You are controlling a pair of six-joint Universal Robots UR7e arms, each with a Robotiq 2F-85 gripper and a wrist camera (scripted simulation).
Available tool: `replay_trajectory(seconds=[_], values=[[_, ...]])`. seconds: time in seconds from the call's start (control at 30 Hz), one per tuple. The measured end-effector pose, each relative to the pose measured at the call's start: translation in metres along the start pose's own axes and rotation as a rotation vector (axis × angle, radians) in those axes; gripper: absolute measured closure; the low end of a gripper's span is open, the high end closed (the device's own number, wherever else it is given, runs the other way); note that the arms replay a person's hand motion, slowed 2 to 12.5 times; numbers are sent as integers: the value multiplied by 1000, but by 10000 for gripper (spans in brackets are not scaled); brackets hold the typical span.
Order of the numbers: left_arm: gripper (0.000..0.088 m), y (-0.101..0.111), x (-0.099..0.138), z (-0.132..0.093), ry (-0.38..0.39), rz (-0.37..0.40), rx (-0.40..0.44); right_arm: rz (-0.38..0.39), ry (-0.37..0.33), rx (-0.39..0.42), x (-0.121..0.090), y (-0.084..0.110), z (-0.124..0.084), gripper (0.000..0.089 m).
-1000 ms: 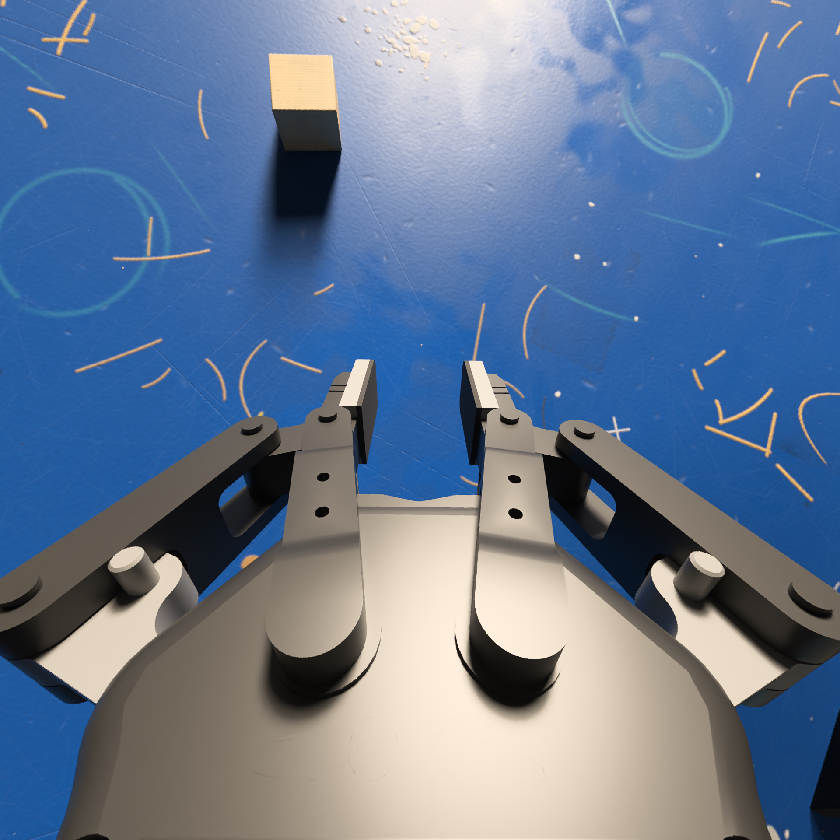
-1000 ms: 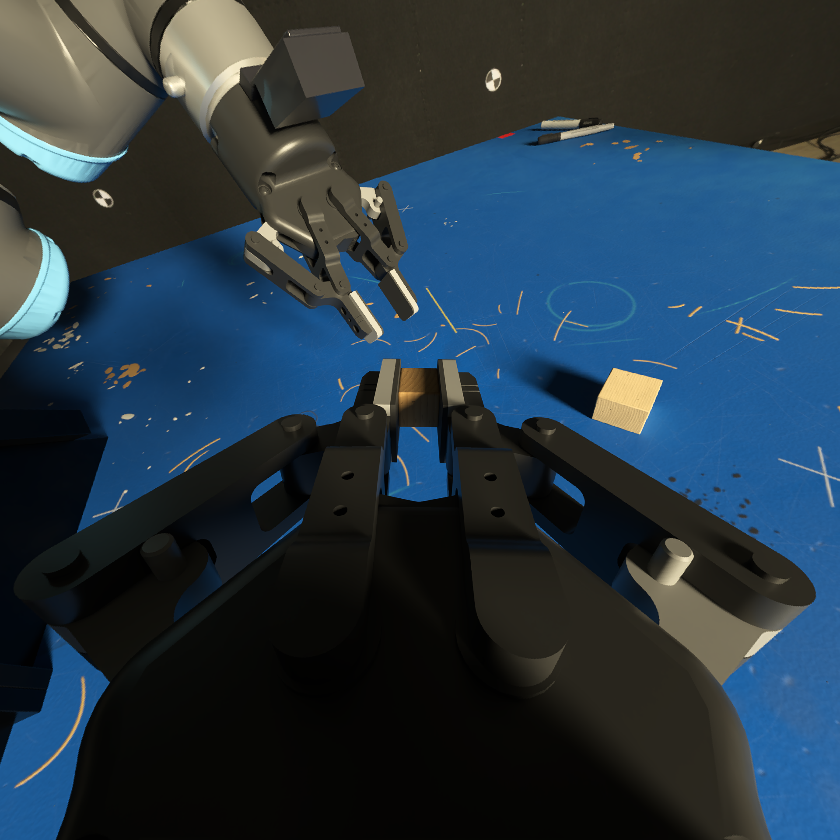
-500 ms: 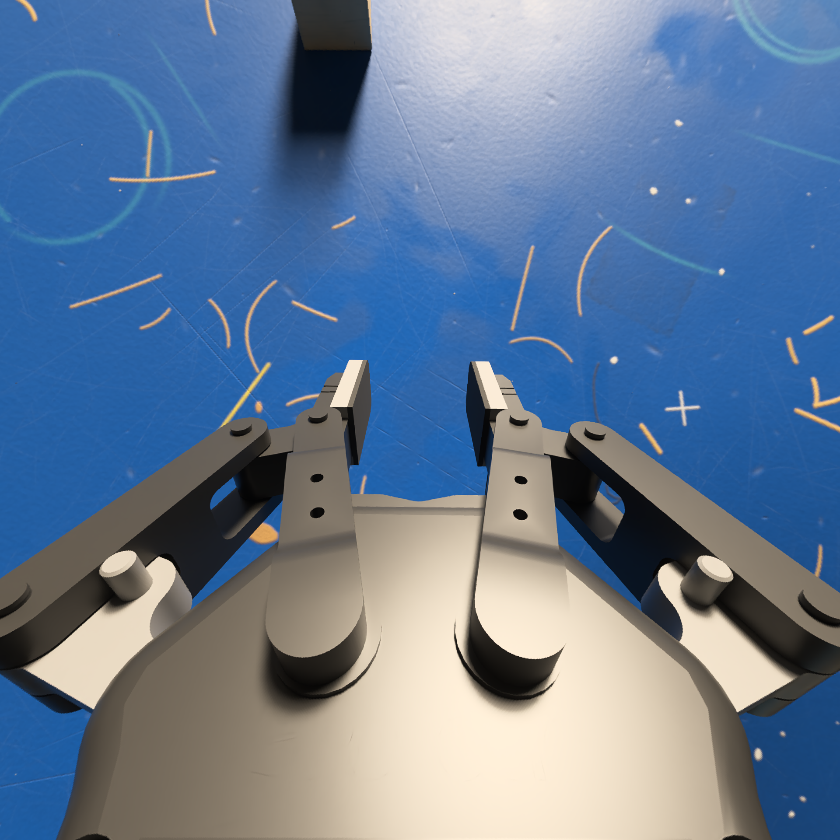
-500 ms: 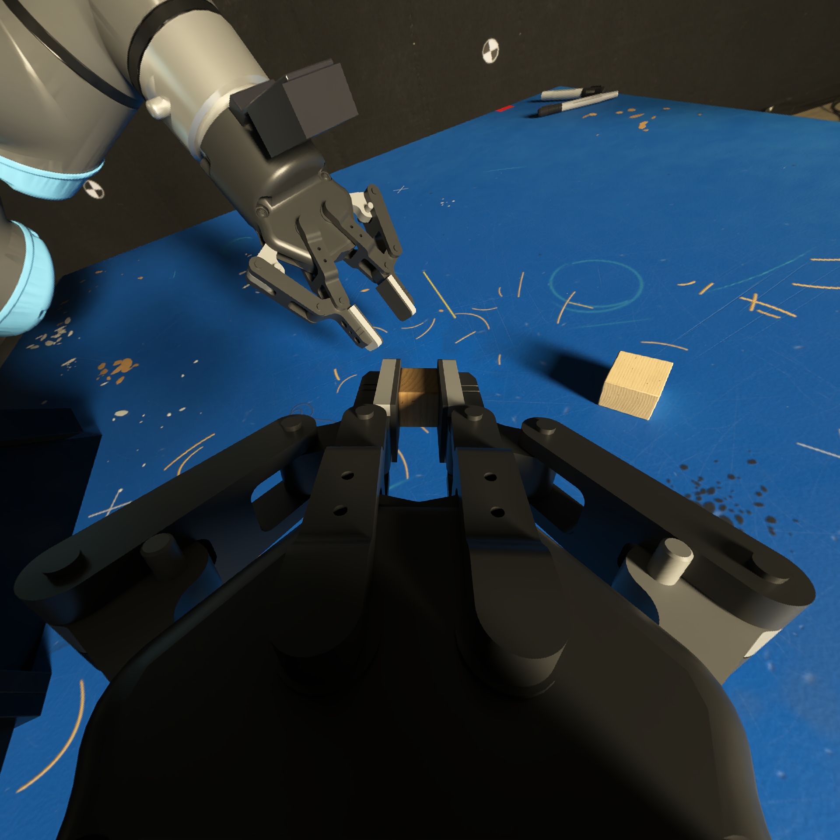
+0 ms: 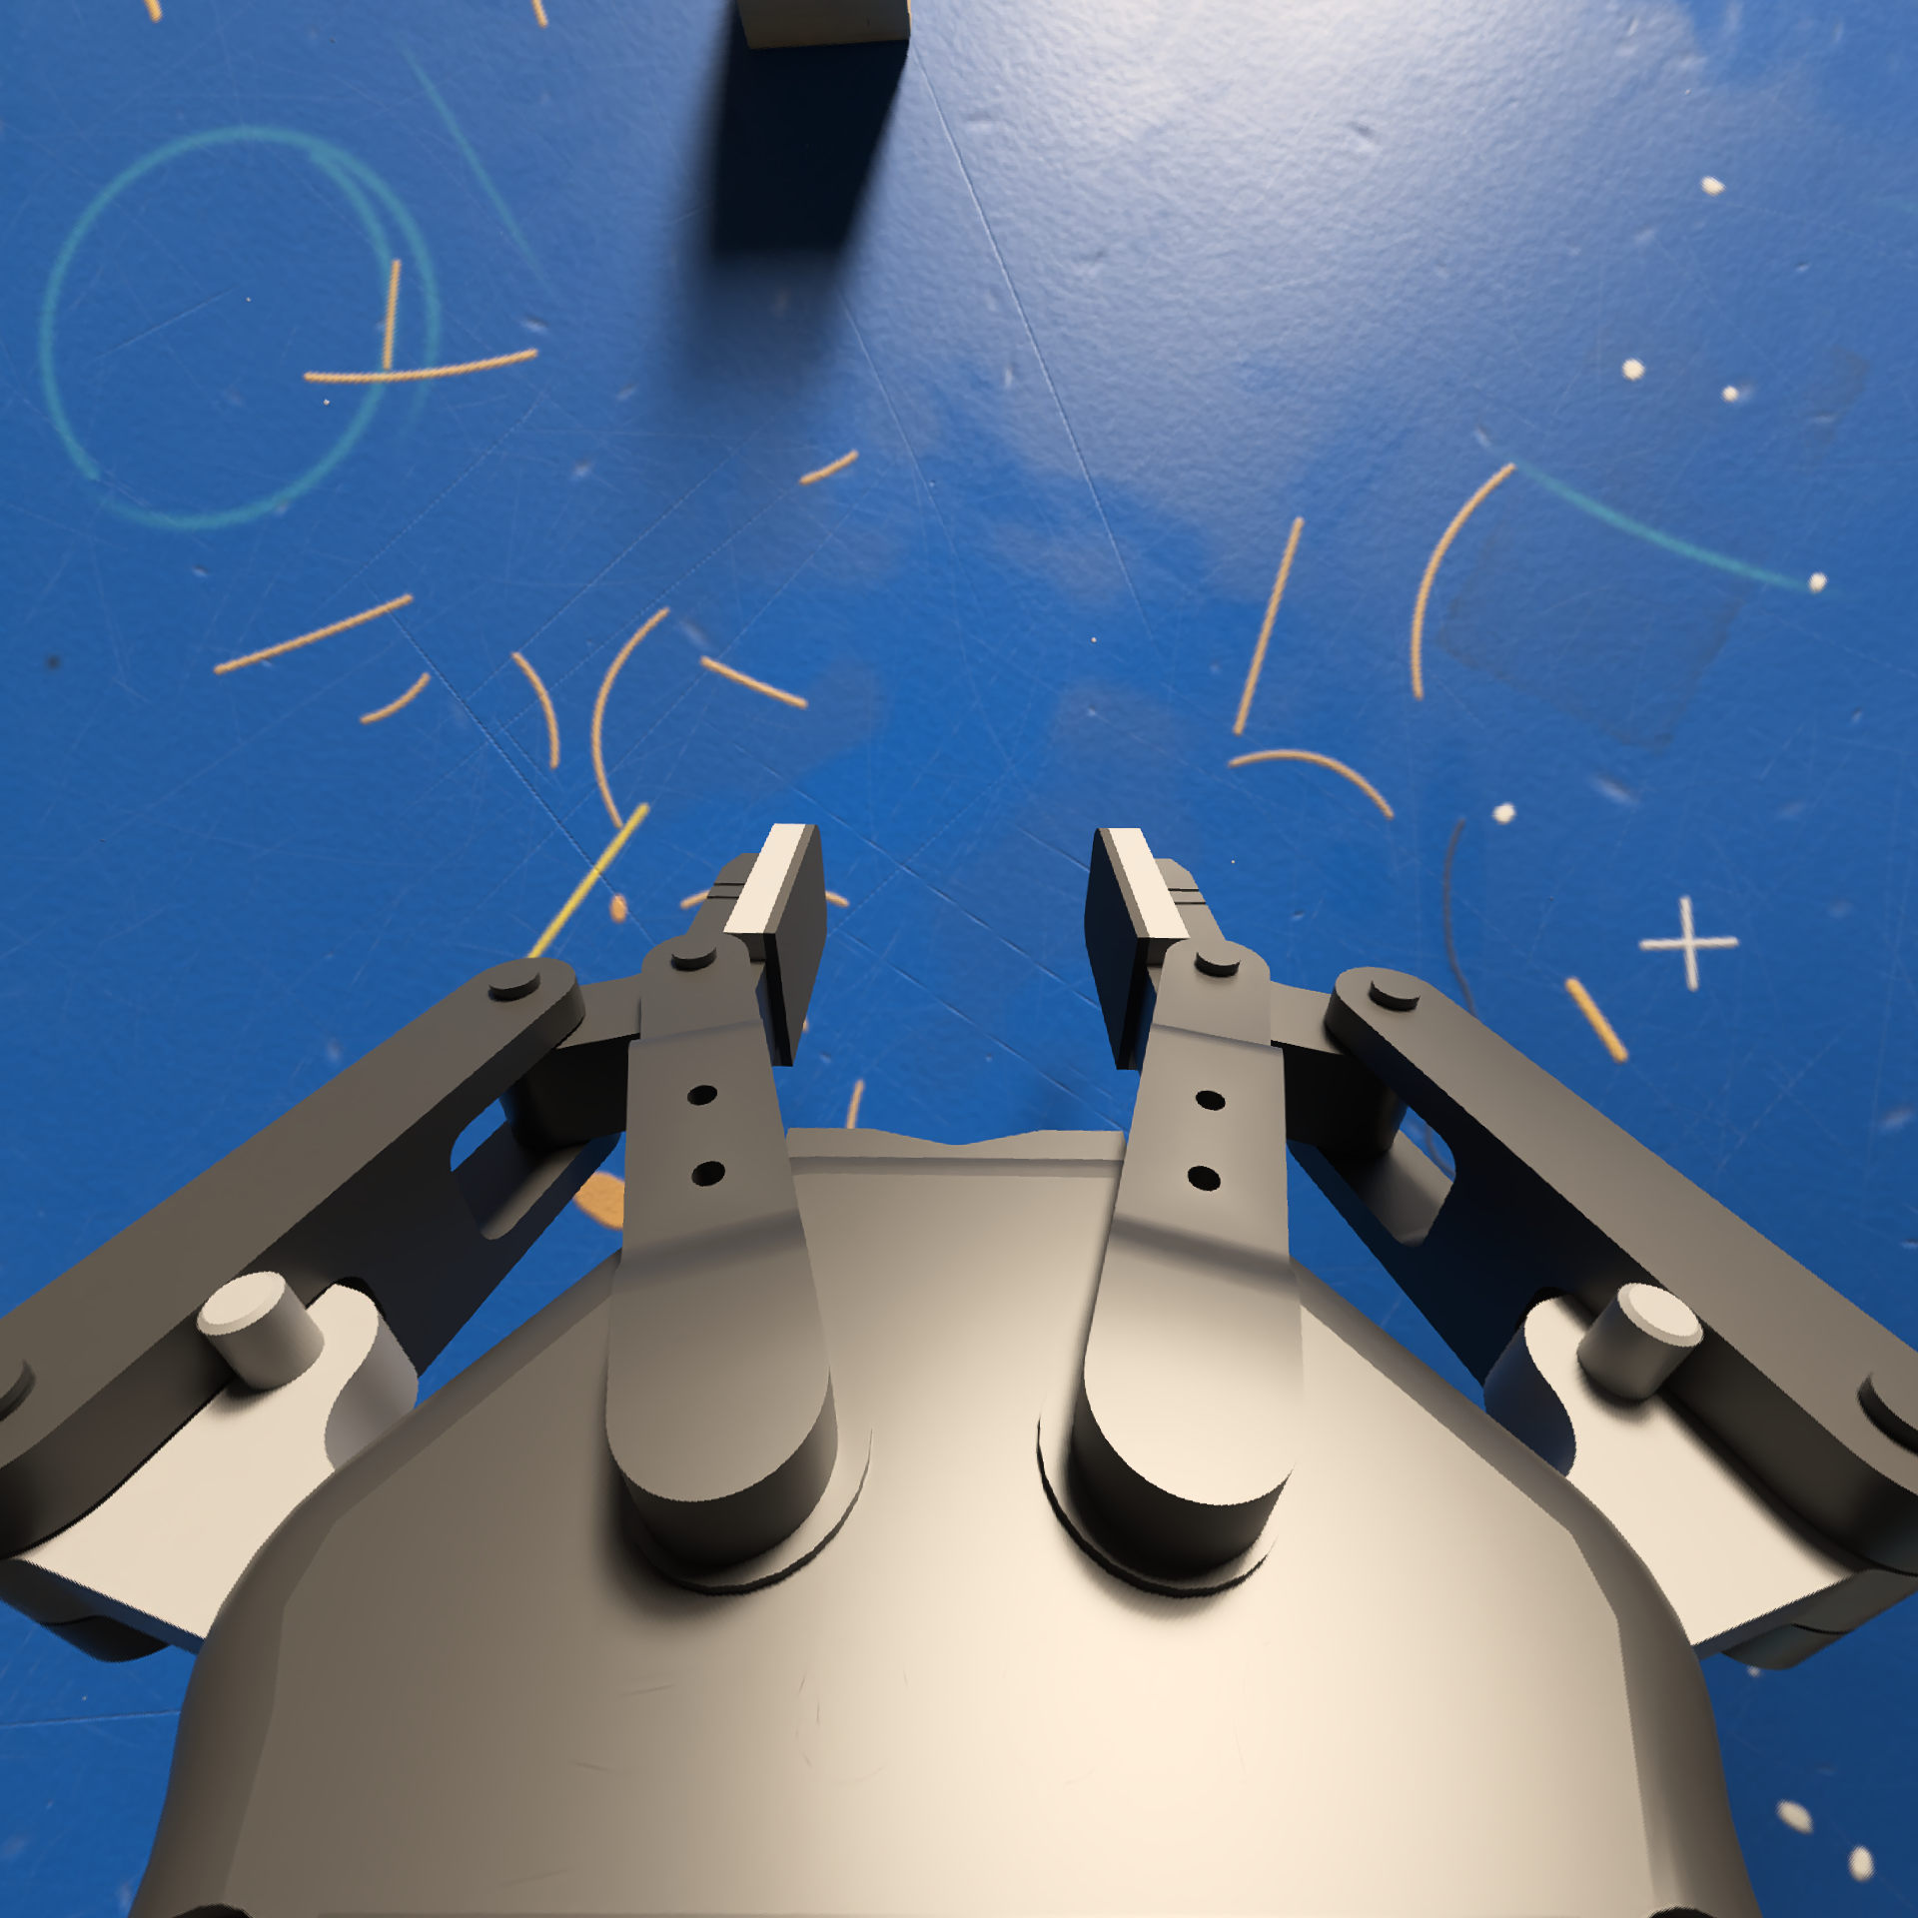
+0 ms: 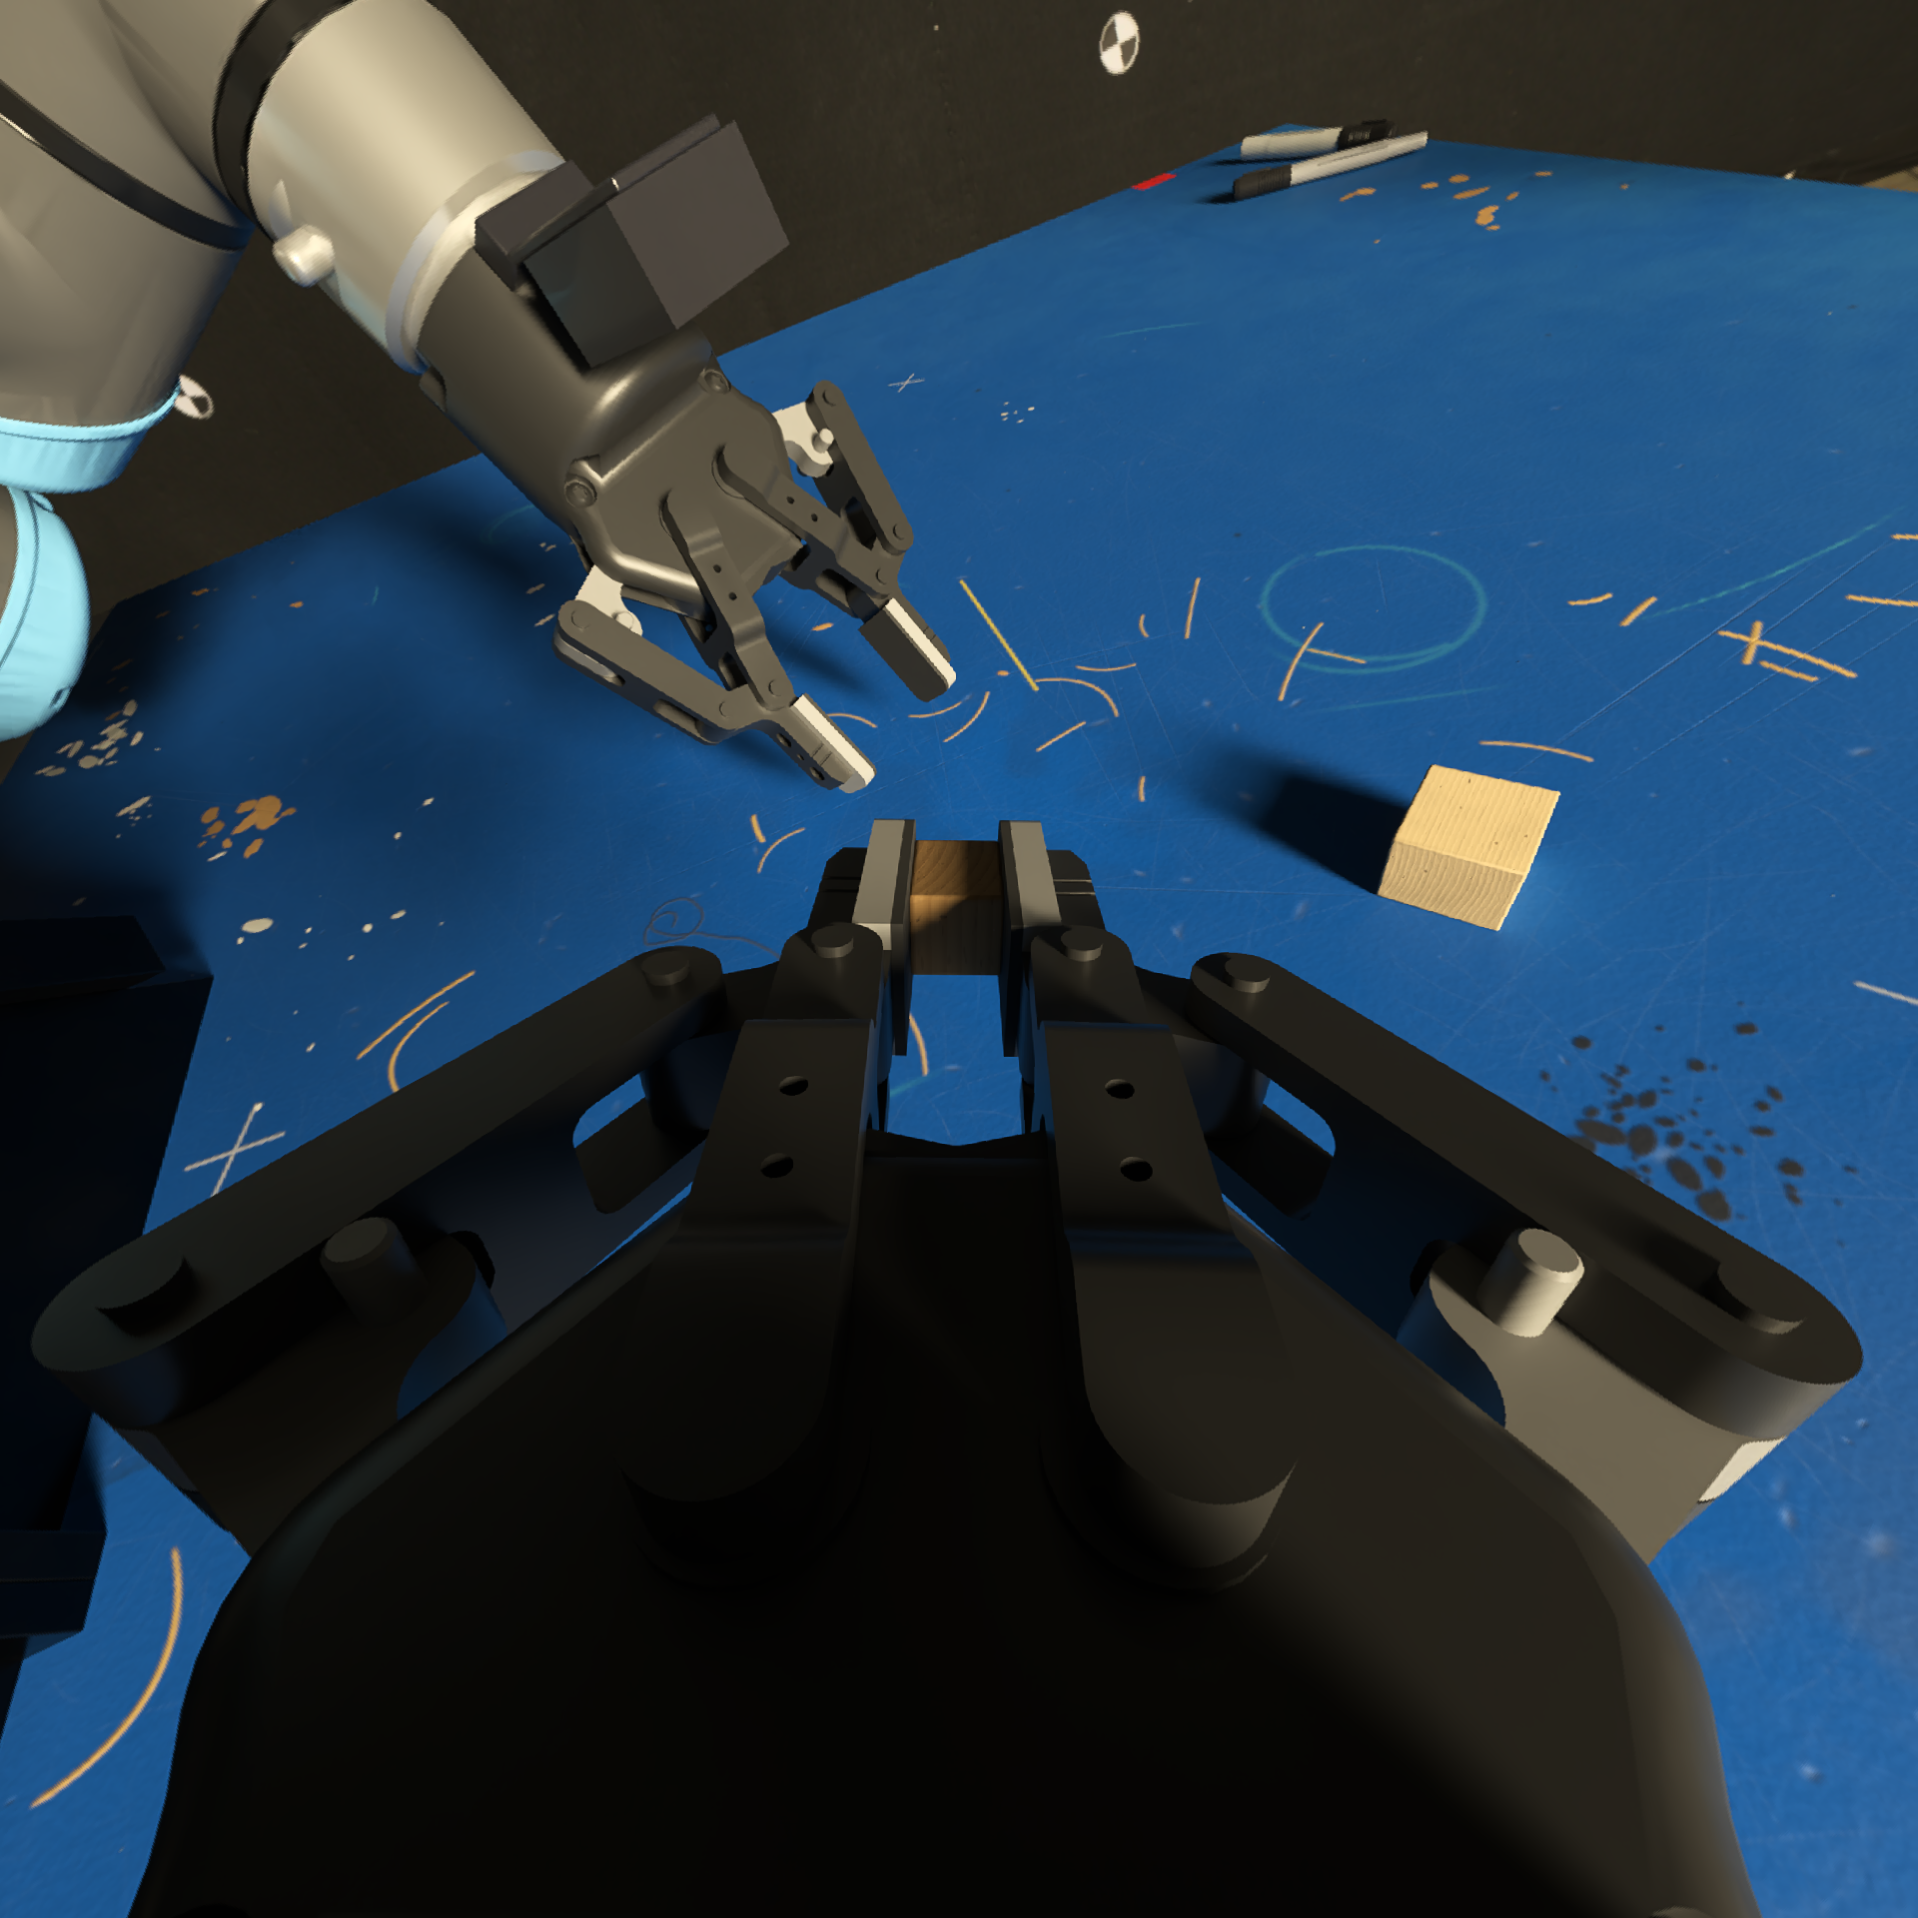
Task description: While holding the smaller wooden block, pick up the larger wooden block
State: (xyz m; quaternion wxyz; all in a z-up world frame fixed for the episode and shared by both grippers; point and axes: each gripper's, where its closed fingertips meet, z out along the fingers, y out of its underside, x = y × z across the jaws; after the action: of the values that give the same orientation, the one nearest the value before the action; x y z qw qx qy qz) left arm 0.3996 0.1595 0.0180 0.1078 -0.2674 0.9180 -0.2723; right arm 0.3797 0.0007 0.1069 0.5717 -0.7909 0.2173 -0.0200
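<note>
My right gripper (image 6: 957, 861) is shut on the smaller wooden block (image 6: 955, 898) and holds it above the blue table. The larger wooden block (image 6: 1469, 846) is pale and lies on the table to the right of it. In the left wrist view only the block's bottom edge (image 5: 825, 21) shows at the top, with its dark shadow below. My left gripper (image 5: 955, 893) is open and empty over the table; it also shows in the right wrist view (image 6: 898, 716), left of the larger block and well apart from it.
The blue table (image 6: 1349, 415) bears orange and teal scribbles. Two markers (image 6: 1329, 156) lie at its far edge against a dark wall. A dark box (image 6: 62, 1142) stands at the left edge. The left arm (image 6: 343, 208) reaches in from the upper left.
My left gripper has opened wider and dropped closer to the table; the larger block has slid toward the top edge of its view. My right gripper has kept hold of the smaller block.
</note>
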Motion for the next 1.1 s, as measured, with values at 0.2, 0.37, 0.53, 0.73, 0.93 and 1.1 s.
replay_trajectory(seconds=[0.2, 0.37, 0.53, 0.73, 0.93, 1.1], values=[[375, -1, 1, 2, -16, 5, 15, 12, 1, -9, 2, 2, 2, 754], [339, 0, 2, 4, -23, 7, 22, 27, 0, -13, 3, 4, 3, 754], [333, 2, 3, 6, -32, 7, 24, 43, -3, -15, 4, 5, 4, 754], [333, 3, 5, 7, -38, 3, 29, 56, -6, -17, 5, 6, 5, 754], [360, 3, 8, 8, -36, -11, 43, 58, -6, -20, 6, 7, 5, 754], [365, 2, 10, 8, -34, -25, 51, 56, -4, -21, 6, 7, 5, 754]])
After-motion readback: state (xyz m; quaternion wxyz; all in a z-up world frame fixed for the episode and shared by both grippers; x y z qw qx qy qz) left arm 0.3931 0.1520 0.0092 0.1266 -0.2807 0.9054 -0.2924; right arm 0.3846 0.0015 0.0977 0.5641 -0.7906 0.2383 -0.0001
